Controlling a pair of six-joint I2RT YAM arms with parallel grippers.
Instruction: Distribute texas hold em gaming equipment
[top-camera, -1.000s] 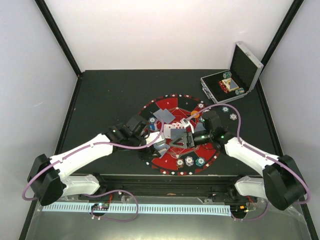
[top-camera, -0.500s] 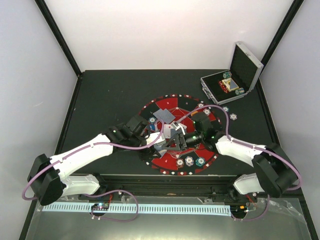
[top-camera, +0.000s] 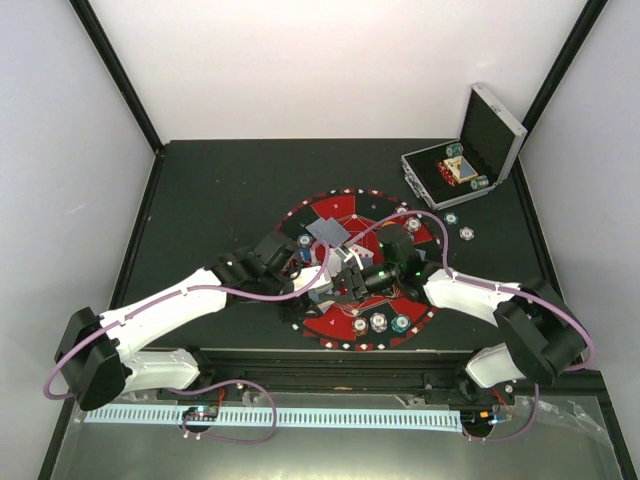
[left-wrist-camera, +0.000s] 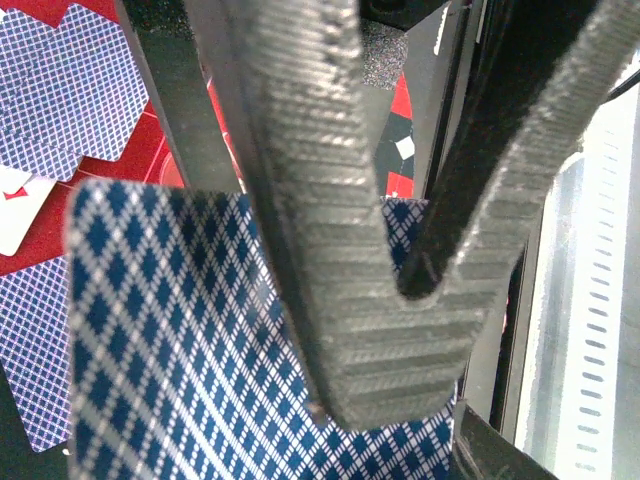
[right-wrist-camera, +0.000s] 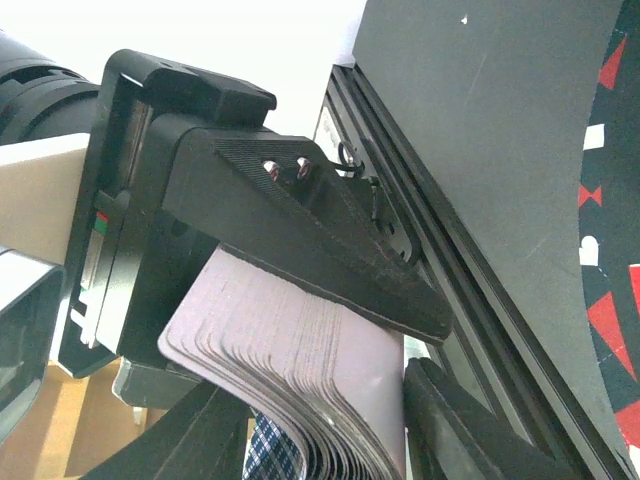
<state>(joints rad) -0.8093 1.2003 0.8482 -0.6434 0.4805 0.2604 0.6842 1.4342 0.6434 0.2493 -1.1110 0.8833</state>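
My left gripper is shut on a deck of playing cards with blue diamond backs, held above the mat's middle. In the right wrist view the deck is bent under the left gripper's black finger. My right gripper faces it from the right, its jaws apart on either side of the deck's free end, one finger close to the outermost card. Loose cards lie on the mat. White-grey chips and a teal chip sit at the mat's near rim.
The round red-and-black mat fills the table's centre. The silver case stands open at the back right with chips inside, and two more chips lie on the table near it. A face-up card lies beside the face-down ones.
My right arm has swung left across the mat to the deck, and its jaws have narrowed around the cards' end. The left arm has stayed put with the deck.
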